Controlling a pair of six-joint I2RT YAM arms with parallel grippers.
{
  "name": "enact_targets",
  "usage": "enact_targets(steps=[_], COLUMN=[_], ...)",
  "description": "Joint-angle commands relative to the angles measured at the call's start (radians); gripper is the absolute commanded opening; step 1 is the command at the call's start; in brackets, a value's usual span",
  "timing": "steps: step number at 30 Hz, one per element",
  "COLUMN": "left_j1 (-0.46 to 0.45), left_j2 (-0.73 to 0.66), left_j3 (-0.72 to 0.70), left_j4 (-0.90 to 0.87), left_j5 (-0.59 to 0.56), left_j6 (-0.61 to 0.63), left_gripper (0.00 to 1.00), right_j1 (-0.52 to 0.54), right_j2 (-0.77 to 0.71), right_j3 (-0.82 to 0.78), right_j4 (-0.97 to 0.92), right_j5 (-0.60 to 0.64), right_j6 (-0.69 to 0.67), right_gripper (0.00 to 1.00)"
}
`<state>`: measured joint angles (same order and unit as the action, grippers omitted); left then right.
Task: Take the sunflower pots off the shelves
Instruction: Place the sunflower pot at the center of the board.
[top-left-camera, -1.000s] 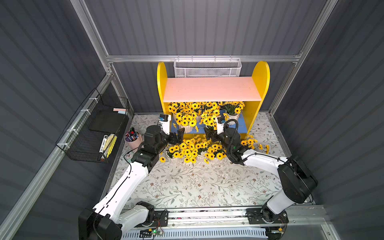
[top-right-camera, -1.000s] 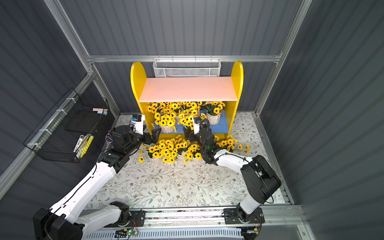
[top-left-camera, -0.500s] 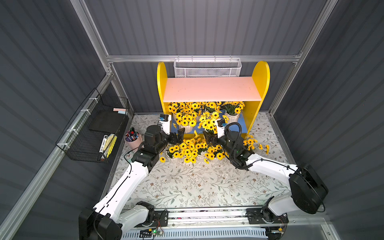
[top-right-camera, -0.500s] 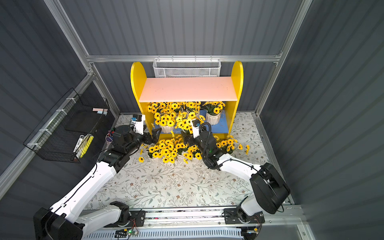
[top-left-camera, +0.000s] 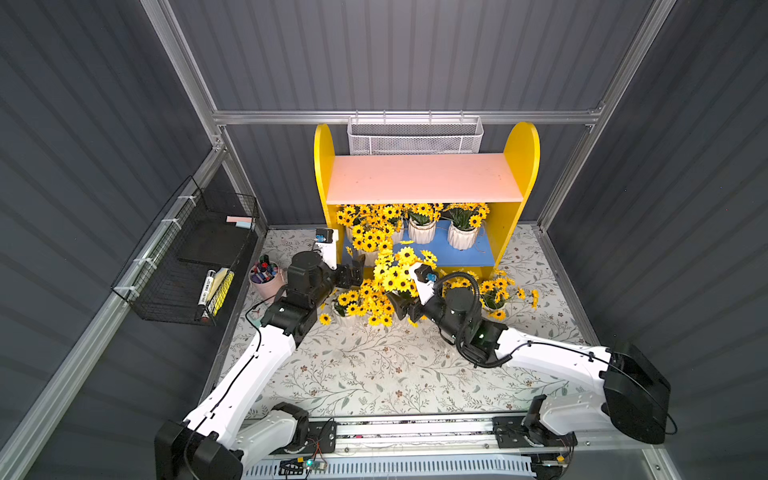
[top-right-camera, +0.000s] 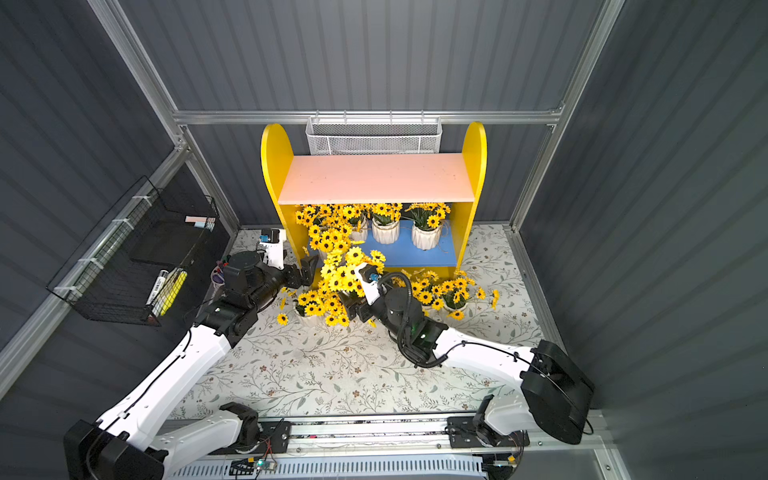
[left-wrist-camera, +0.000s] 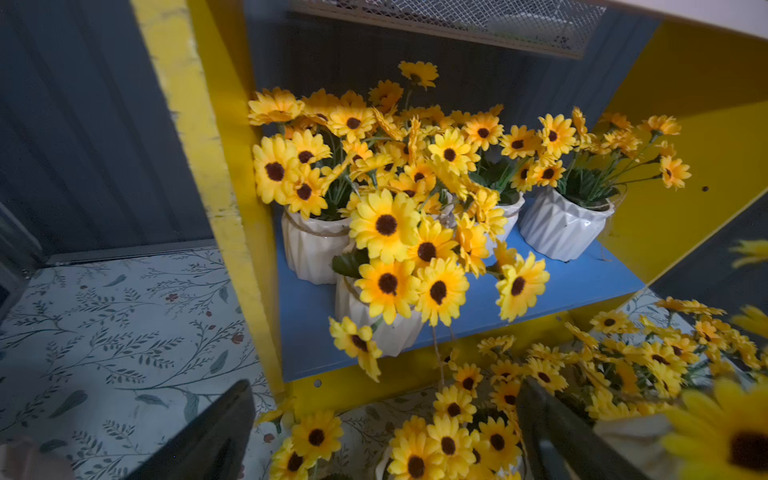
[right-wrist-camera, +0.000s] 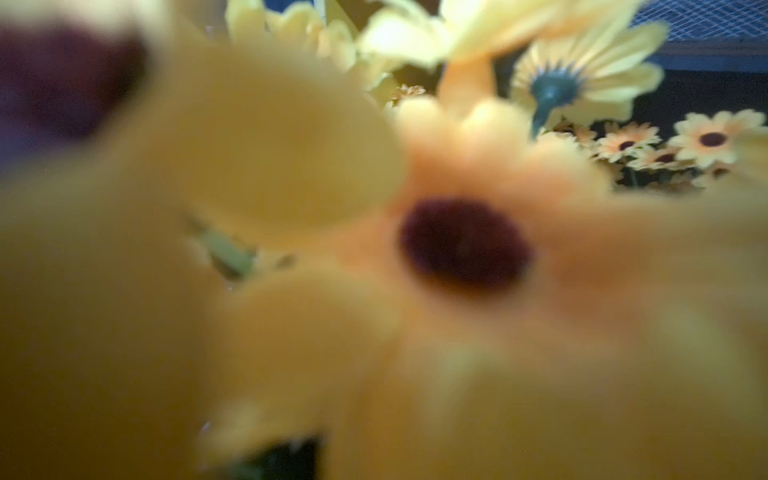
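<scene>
Left tool (top-left-camera: 358, 270) is seen spread wide and empty, high over the bench (top-left-camera: 374, 374), just in front of the left side panel of the shelves (top-left-camera: 517, 166). In the left wrist view its fingers (left-wrist-camera: 208, 432) are framed far apart with nothing between them.

Right tool (top-left-camera: 401, 307) is clamped wide around the base of a gripped pot (top-left-camera: 397, 274). This pot is held off the shelves, just in front of the blue lower board (top-left-camera: 457, 255). The pot body is hidden under its own blooms, and the right wrist view is filled with blurred yellow flowers.

Shelf pots (top-left-camera: 422, 230) are seen on the lower board in both top views. Two stand apart toward the right end; the rest are crowded at the left end, blooms tangled.

Bench pots (top-left-camera: 353, 305) are bunched between the two tools. A further few are seen near the right side panel.

A pink cup (top-left-camera: 266, 278) of markers is placed beside the left arm. A black wire rack (top-left-camera: 199, 257) is hung on the left wall. A white mesh basket (top-left-camera: 415, 139) is mounted behind the pink upper board (top-left-camera: 424, 178).
</scene>
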<state>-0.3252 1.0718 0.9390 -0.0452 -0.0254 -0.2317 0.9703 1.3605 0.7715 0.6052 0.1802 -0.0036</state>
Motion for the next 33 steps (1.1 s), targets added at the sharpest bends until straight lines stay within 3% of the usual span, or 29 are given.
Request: enact_targets(steps=[1, 7, 12, 16, 21, 33], left_j1=[0.002, 0.005, 0.006, 0.009, 0.009, 0.009], left_j2=[-0.042, -0.086, -0.099, -0.108, -0.107, -0.102], left_j3=[0.025, 0.033, 0.027, 0.023, 0.020, 0.019], left_j4=[-0.045, -0.068, -0.062, -0.058, -0.054, -0.048], left_j5=[-0.129, -0.255, -0.289, -0.301, -0.299, -0.281], left_j6=[0.039, 0.116, 0.141, 0.151, 0.152, 0.152], left_gripper=[0.99, 0.99, 0.99, 0.99, 0.99, 0.99], right_j1=[0.068, 0.192, 0.250, 0.257, 0.255, 0.187], right_j2=[-0.018, 0.058, 0.198, 0.377, 0.646, 0.888], right_j3=[-0.012, -0.036, -0.021, 0.007, 0.064, 0.184], right_j4=[0.123, 0.174, 0.308, 0.468, 0.786, 0.792], right_j5=[0.018, -0.006, -0.087, -0.156, -0.104, -0.145], right_j6=[-0.028, 0.002, 0.015, 0.035, 0.033, 0.081], right_gripper=[0.22, 0.22, 0.22, 0.22, 0.26, 0.28])
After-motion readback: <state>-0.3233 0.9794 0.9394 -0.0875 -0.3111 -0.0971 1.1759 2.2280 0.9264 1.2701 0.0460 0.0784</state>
